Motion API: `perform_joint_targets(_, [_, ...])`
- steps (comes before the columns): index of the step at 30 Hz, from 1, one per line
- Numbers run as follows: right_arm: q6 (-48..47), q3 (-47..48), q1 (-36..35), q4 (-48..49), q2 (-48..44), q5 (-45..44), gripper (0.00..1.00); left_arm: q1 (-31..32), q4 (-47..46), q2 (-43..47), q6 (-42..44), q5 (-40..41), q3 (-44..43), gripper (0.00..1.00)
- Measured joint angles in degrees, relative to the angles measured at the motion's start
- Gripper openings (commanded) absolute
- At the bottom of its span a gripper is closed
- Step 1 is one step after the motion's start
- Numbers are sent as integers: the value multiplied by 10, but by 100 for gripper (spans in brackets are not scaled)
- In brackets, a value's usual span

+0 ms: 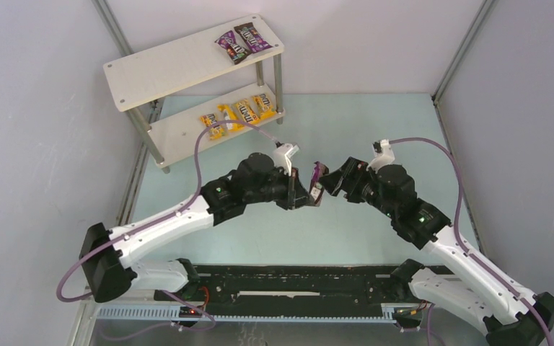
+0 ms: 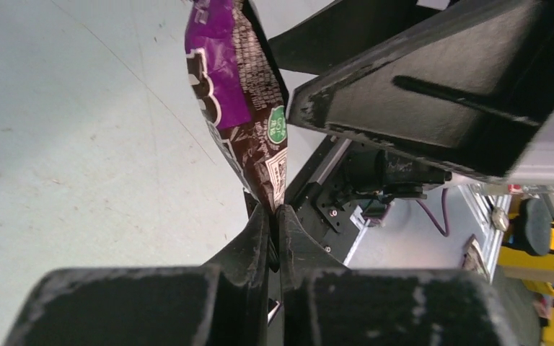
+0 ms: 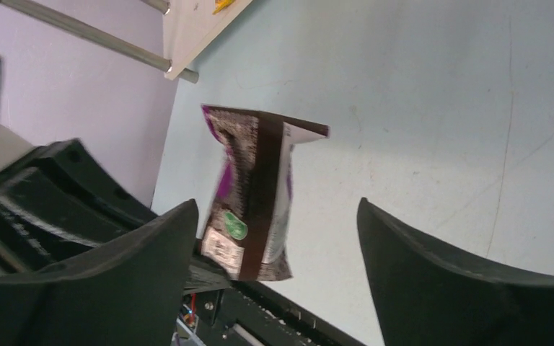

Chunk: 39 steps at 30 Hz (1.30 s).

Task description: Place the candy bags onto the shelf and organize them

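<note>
This looks like a mid-air hand-over. The left tool (image 2: pixel 274 213) pinches one end of a purple candy bag (image 2: pixel 234 86), held over the counter (image 1: pixel 346 122) in front of the shelf (image 1: pixel 166 68). The right tool (image 3: pixel 278 216) stands spread on either side of the bag. Next, I'd guess, it wants carrying to the shelf's top board, beside the purple packet (image 1: pixel 228 45) and brown packet (image 1: pixel 254 36). Four yellow packets (image 1: pixel 239 114) line the lower board.

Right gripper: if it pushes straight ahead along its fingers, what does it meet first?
The purple candy bag. It sits between or just ahead of the right gripper's open fingers, pinched at one end by the shut left gripper. Beyond it is probably only the table, but depth is unclear.
</note>
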State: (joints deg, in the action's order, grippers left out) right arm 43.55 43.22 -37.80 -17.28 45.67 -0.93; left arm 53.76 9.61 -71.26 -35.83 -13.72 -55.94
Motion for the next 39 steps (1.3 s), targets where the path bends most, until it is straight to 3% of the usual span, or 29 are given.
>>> perform_joint_targets(5, [-22,0,48,33,4,10,96,-14,62,30,48,31,-48,0])
perform_joint_targets(8, [-36,0,101,66,21,9,96,-54,104,65,73,41,-67,0])
perform_joint_targets(12, [-66,0,142,117,81,-33,96,-173,155,110,99,45,-110,0])
perform_joint_targets(18, [-119,-40,144,236,201,-78,95,-366,163,121,97,18,-205,0])
perform_joint_targets(23, [-134,-95,144,312,273,-59,95,-472,113,45,24,-52,-282,0])
perform_joint_targets(28, [-150,-101,132,362,276,-34,96,-546,11,-83,-96,-120,-323,0])
perform_joint_targets(33, [-154,-101,133,393,275,-15,96,-572,-19,-225,-184,-162,-408,0])
perform_joint_targets(39, [-153,-101,144,405,275,4,96,-575,-19,-278,-245,-167,-451,0])
